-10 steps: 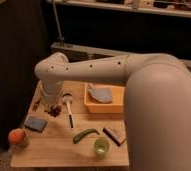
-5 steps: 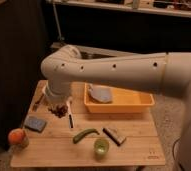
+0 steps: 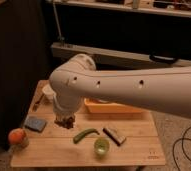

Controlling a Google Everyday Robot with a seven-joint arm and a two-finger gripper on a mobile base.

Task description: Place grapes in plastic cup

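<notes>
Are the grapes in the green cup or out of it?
Out. The grapes are gripped in the shut pincer, over the table, left of the green cup and apart from it.

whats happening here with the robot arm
The robot's gripper, high over the left part of the wooden table, is shut on the grapes. The plastic cup stands near the front edge, off to the right, a curved green vegetable lying between them. The grapes are not in the cup yet.
</notes>
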